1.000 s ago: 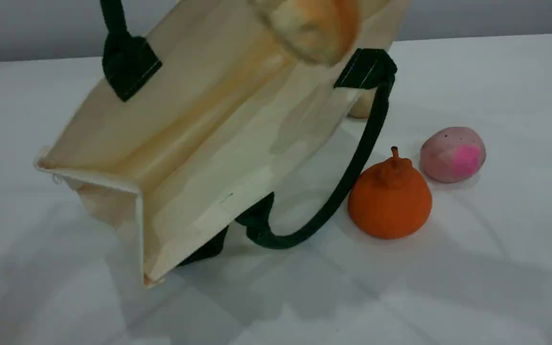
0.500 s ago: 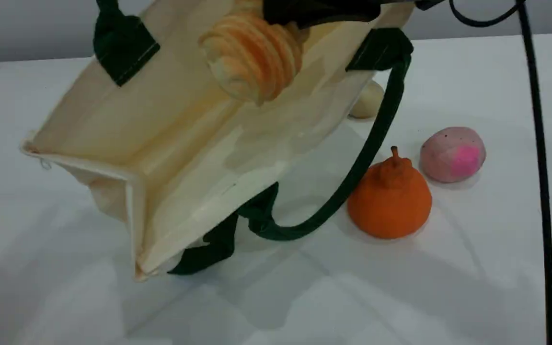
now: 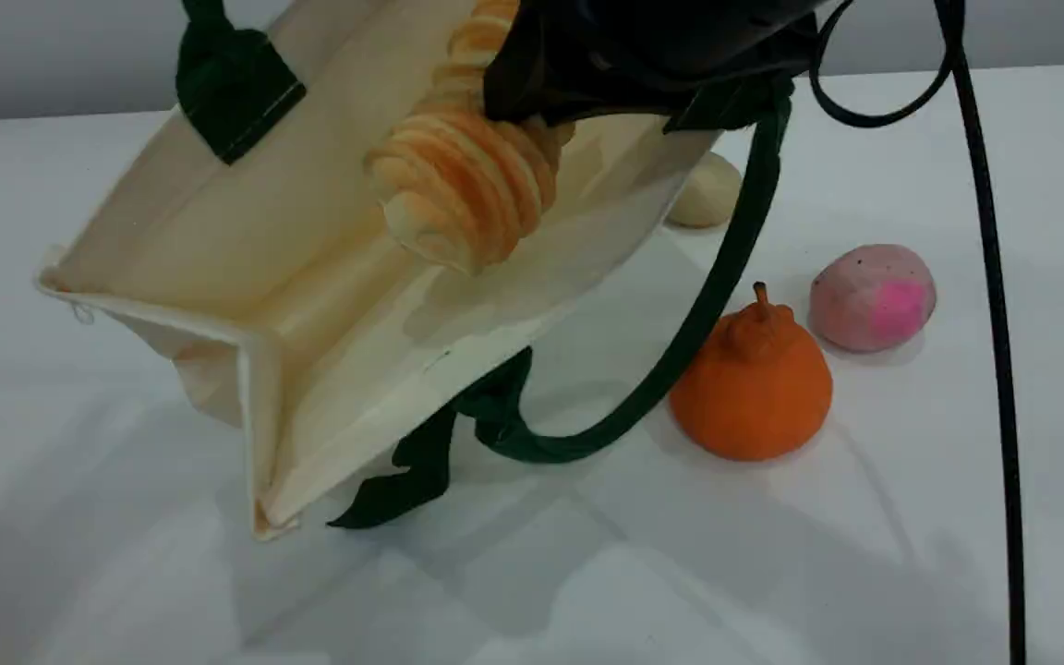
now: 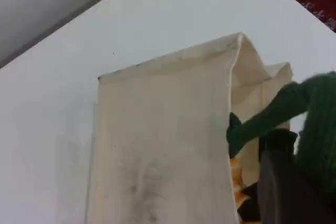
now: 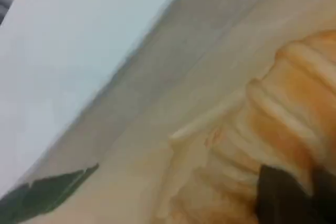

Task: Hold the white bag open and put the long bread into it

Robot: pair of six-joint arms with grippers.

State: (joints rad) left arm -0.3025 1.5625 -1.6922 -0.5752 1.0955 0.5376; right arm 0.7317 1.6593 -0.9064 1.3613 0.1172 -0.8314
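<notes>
While the white bag [image 3: 246, 277] hangs tilted above the table [image 3: 532, 573] in the scene view, its mouth gapes toward the camera and the folded side corner of its rim dips down at the lower left. The long bread [image 3: 463, 175] pokes down into that mouth, its rounded end already inside between the two cloth walls, its upper part hidden under the dark bulk of the right gripper [image 3: 532, 102], which is clamped tight on the loaf. One green handle [image 3: 680, 342] loops down from the bag's right rim and curls on the tabletop just beside an orange fruit [image 3: 752, 383]. A pink-patched lump [image 3: 872, 297] sits near that fruit, and a small beige lump [image 3: 706, 191] lies behind the bag's rim. A black cable [image 3: 994, 323] runs down the right side.

From the left wrist view the bag [image 4: 163, 145] shows its outer face, stained grey lower down, with the table [image 4: 58, 129] beneath it. The left gripper [image 4: 283, 182] is pinched fully closed at the right edge, where a green handle [image 4: 294, 111] runs into its dark fingertip; it looks to be gripping that handle.

In the right wrist view the bread [image 5: 273, 129] fills the right half, ridged and orange, right against the bag's inner cloth [image 5: 157, 108], with the gripper's dark fingertip [image 5: 283, 198] pressed on the loaf
</notes>
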